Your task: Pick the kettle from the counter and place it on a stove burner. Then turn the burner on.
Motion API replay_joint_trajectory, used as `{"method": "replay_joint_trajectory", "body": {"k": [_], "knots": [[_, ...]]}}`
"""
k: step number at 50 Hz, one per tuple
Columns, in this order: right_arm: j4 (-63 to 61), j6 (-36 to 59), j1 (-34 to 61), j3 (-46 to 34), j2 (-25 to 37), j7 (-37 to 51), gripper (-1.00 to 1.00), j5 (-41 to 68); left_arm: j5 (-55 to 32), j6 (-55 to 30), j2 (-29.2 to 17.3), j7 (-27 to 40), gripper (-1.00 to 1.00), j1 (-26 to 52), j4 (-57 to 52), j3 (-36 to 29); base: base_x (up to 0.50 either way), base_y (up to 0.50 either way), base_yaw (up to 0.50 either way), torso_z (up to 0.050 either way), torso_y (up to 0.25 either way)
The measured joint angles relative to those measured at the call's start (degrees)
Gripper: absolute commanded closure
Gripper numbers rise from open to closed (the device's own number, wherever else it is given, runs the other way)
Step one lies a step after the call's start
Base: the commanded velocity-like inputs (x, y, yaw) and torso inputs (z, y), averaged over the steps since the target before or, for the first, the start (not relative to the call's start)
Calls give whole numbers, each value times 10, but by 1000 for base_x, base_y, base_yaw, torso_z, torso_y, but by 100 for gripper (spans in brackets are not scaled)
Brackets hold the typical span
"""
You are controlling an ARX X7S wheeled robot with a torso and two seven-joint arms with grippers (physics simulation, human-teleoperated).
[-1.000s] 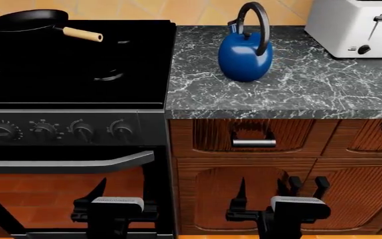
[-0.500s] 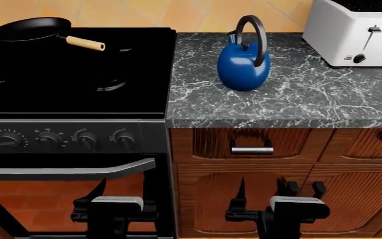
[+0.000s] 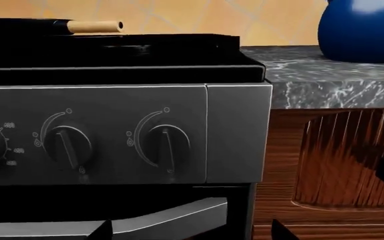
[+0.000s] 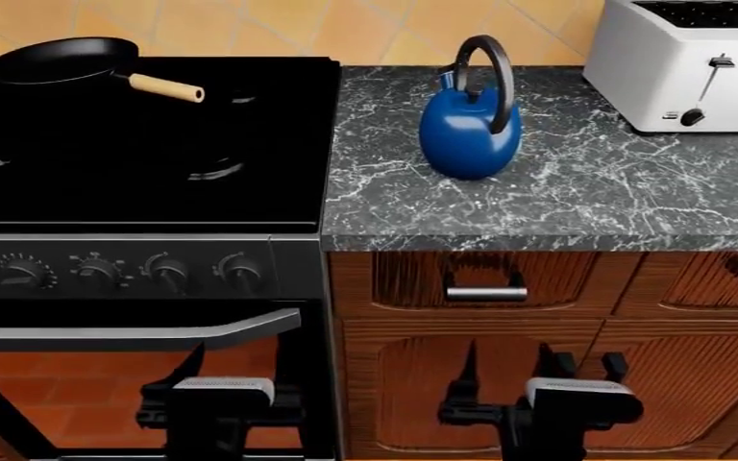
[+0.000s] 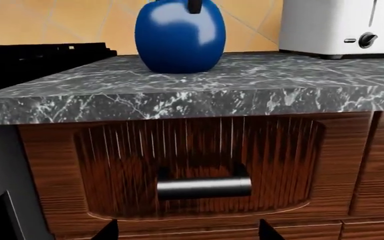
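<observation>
The blue kettle stands upright on the dark marble counter, just right of the black stove top. A stove burner shows only as a faint silvery arc under the grates. Both grippers hang low in front of the cabinets, far below the kettle. My left gripper is open before the oven door, with nothing between its fingers. My right gripper is open below the drawer, also empty. The kettle appears above the counter edge in the right wrist view, and as a blue bulge in the left wrist view.
A black frying pan with a wooden handle sits at the stove's back left. A white toaster stands at the counter's back right. Control knobs line the stove front above the oven handle. A drawer handle juts out below the counter.
The whole scene has slid a little lower in the head view, showing more of the back wall. Kettle, pan and both grippers keep their places.
</observation>
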State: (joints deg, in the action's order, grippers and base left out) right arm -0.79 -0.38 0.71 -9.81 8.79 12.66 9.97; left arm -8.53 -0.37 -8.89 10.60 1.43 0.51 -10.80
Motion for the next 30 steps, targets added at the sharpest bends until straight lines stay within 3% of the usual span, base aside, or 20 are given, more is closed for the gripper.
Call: {"method": "replay_joint_trajectory", "body": {"k": [7, 16, 22, 30], "knots": [[-111, 73, -5, 9, 18, 20, -100, 27, -38, -65, -25, -3, -100, 1, -93, 5, 0, 0, 0, 0, 0], [-344, 312, 42, 68, 73, 70, -100, 146, -123, -249, -93, 1, -100, 50, -295, 27, 0, 0, 0, 0, 0], [-454, 452, 120, 129, 141, 178, -100, 338, -235, -415, -128, 18, -100, 149, -377, 78, 0, 0, 0, 0, 0], [-510, 543, 241, 176, 256, 333, -100, 616, -425, -629, -148, 84, -100, 280, -420, 179, 0, 0, 0, 0, 0]]}}
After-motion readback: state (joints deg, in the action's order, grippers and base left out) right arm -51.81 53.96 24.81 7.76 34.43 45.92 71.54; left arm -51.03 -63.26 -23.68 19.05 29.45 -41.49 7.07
